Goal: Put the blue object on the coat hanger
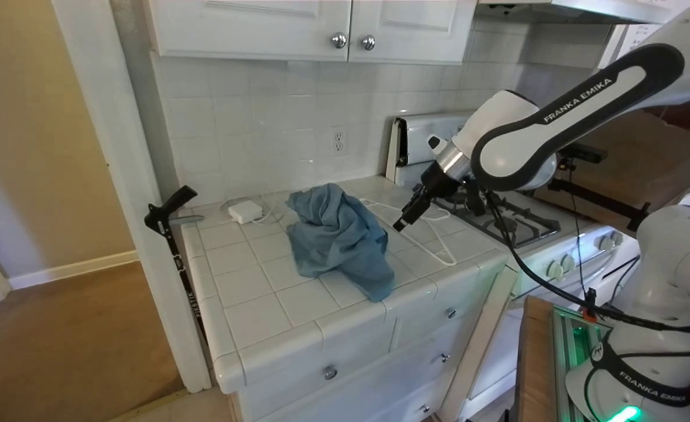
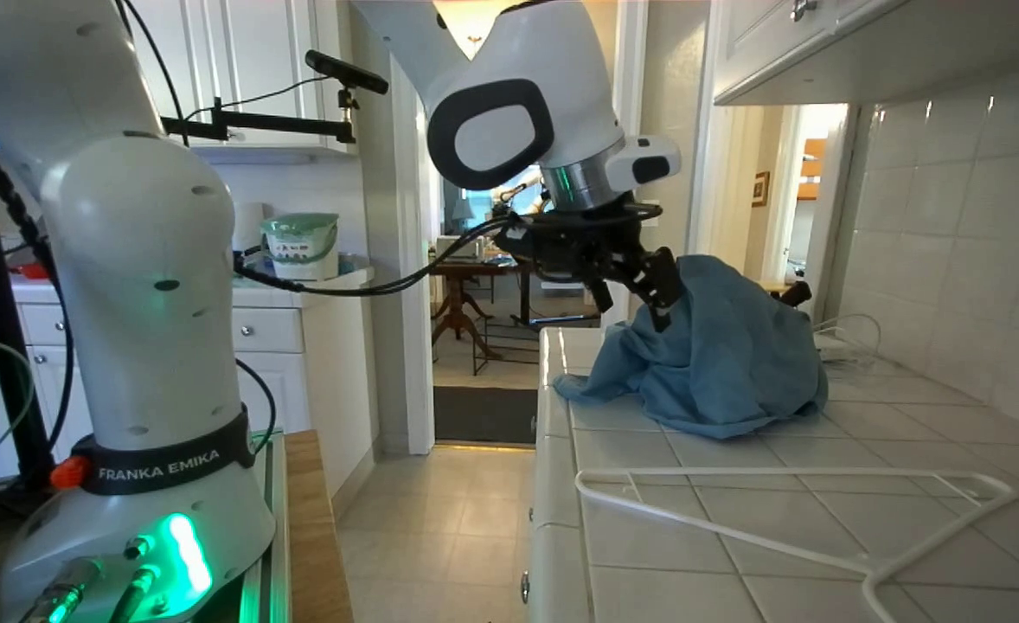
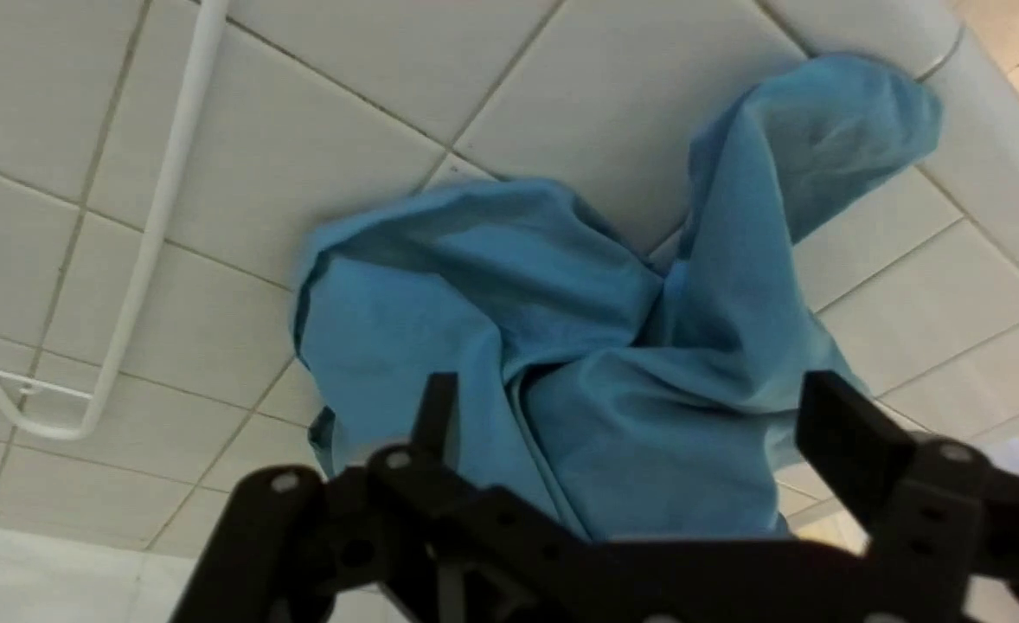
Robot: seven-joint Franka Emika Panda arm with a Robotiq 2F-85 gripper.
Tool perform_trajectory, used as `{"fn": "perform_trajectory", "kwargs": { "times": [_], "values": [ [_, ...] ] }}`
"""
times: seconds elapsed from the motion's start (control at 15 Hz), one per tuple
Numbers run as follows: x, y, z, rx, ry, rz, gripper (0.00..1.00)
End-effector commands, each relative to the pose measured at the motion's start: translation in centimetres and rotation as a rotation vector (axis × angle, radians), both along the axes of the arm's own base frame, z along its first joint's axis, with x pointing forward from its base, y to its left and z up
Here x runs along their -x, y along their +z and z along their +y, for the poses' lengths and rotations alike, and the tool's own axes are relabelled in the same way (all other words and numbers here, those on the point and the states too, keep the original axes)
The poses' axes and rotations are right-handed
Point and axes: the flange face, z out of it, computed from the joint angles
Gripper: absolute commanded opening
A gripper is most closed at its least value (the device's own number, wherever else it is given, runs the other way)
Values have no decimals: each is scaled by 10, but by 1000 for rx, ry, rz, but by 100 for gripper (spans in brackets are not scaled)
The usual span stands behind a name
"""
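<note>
"Looking soft & floppy, that blue cloth (image 1: pixel 339 240), prob. light too. It's bunched on the tiled counter (image 1: pixel 251 299) nr the white hanger (image 2: pixel 778 472)."

"And the claw (image 3: pixel 631 389)?"

"Spread wide, nothing held, pointed at the cloth AFAICT from here."

"Where'd you grab?"

"That raised fold (image 3: pixel 485 381), approx. mid-cloth. Take plenty, else it might slip out; no breakage risk, IMO."

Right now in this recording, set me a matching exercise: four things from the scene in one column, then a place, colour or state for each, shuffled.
1. cloth
2. coat hanger
3. gripper
4. black stick with a handle

A. beside the doorframe
B. blue, crumpled
C. open, jaws apart
D. white, lying flat on the counter

Pairs: 1-B; 2-D; 3-C; 4-A
</note>
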Motion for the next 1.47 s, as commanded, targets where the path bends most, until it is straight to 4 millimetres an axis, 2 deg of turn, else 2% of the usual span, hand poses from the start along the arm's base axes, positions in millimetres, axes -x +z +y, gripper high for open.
{"fn": "perform_trajectory", "kwargs": {
  "times": [0.0, 0.33, 0.47, 0.73, 1.4],
  "values": [
    [1, -5, -7, 0, -11, 11, 100],
    [1, -13, -13, 8, -8, 13, 100],
    [3, -22, -28, 28, -12, 8, 100],
    [3, -37, -57, 25, -126, 8, 100],
    [-6, -47, -84, -61, -266, 7, 100]
  ]
}}
